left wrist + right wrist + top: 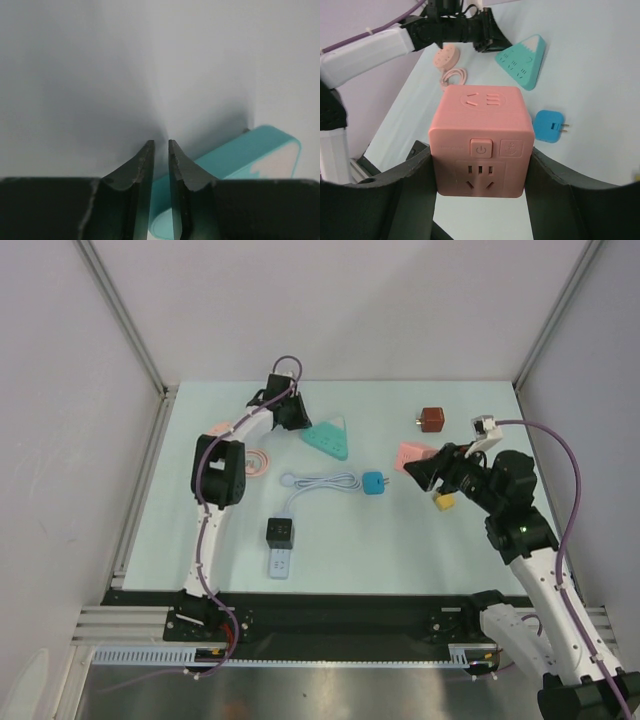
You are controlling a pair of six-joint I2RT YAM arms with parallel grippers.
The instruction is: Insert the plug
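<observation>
Right wrist view: one pink socket cube [481, 140], one blue plug [549, 126]

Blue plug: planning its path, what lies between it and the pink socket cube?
Only bare table separates blue plug and pink socket cube, top view.

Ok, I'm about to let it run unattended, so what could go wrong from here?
The pink cube socket is pinched in the right gripper by two smooth sides; pushing a plug in could twist it. The blue plug lies flat and ungripped, so a poor pickup may spoil alignment. The left gripper is shut right beside the teal power strip and could nudge it.
</observation>
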